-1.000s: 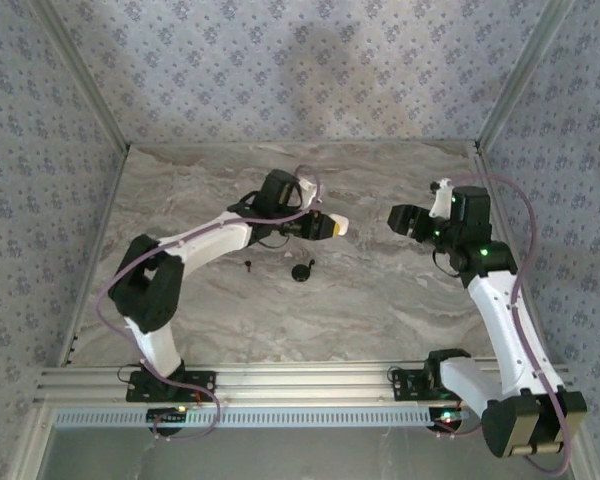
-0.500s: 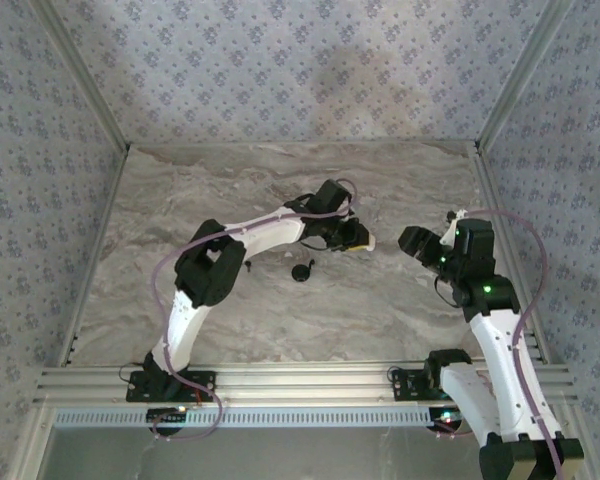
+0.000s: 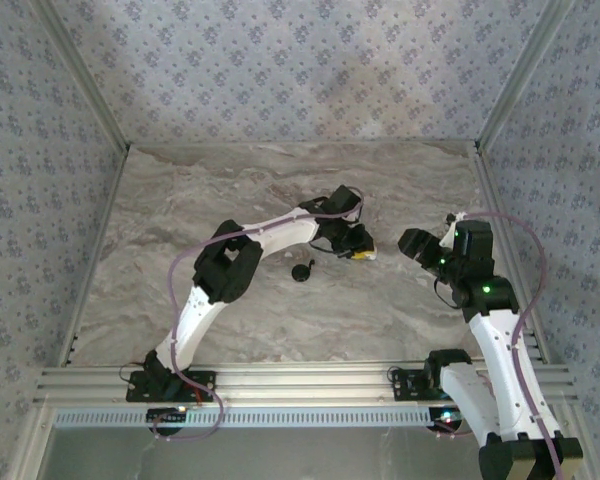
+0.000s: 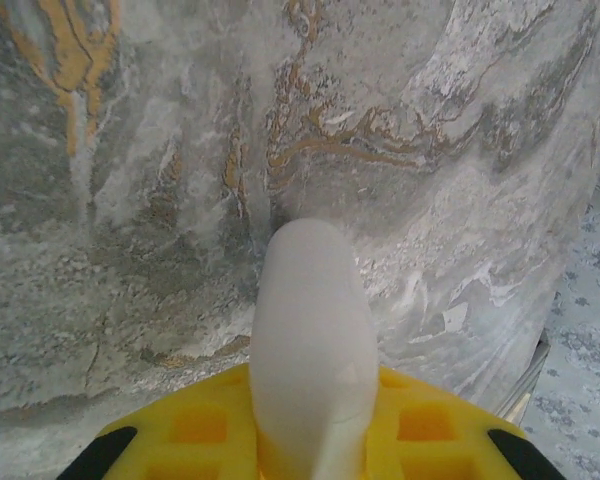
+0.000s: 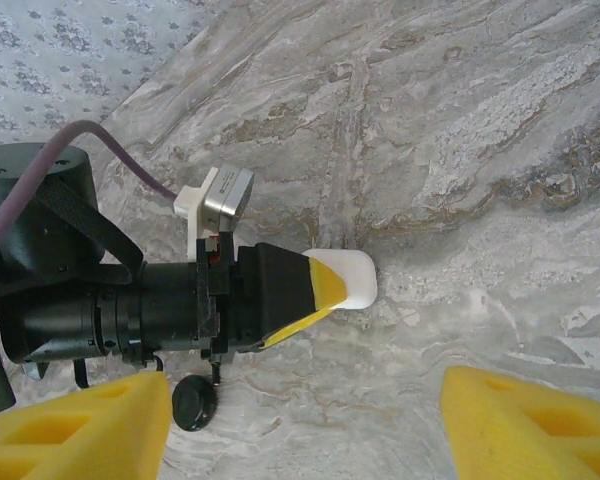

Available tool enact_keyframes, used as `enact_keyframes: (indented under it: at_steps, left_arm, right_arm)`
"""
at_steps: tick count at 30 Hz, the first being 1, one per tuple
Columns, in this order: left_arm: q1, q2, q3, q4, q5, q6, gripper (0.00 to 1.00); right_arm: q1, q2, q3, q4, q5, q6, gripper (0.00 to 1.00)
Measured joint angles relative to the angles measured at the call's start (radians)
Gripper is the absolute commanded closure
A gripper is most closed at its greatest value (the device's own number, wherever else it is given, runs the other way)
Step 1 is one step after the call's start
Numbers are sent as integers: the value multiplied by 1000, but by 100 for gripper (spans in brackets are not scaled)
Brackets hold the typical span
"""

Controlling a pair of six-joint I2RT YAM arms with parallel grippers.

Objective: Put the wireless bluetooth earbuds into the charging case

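Note:
The charging case (image 4: 310, 340) is a smooth white pebble, held edge-on between the yellow pads of my left gripper (image 4: 310, 445), which is shut on it. From above, the left gripper (image 3: 359, 251) reaches right of the table's centre, with the case (image 3: 369, 253) poking out of its tip low over the marble. In the right wrist view the case (image 5: 352, 278) sticks out of the left gripper (image 5: 330, 290) just over the table. My right gripper (image 3: 413, 244) faces it from the right, open, with its yellow fingertips (image 5: 525, 420) wide apart and nothing between them. The earbuds are out of view.
A black round object (image 3: 302, 271) lies on the marble just left of the left gripper, also seen in the right wrist view as a black disc (image 5: 194, 403). Patterned walls with metal corner rails (image 3: 98, 110) enclose the table on three sides.
The left arm has stretched out to the right and lowered, carrying the case towards the right gripper. The right gripper shifted slightly nearer and right, then held still.

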Motion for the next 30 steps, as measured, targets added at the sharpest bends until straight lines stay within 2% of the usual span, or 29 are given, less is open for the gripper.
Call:
enact_keyframes:
  at_steps: [7, 15, 22, 27, 30]
  left_arm:
    - [0, 27, 79, -105, -44, 3, 54]
    - [3, 28, 214, -304, -133, 67, 52]
    - [3, 15, 393, -570, -298, 102, 50]
    - [2, -33, 392, -752, -402, 67, 45]
    - [2, -87, 311, -809, -443, 48, 42]
  right_arm:
    - [-2, 0, 0, 0, 0, 0, 26]
    - [-2, 0, 0, 1, 0, 0, 26]
    - [-2, 12, 0, 12, 1, 0, 25]
    - [-2, 20, 0, 24, 0, 0, 25]
    - [-2, 20, 0, 27, 0, 0, 25]
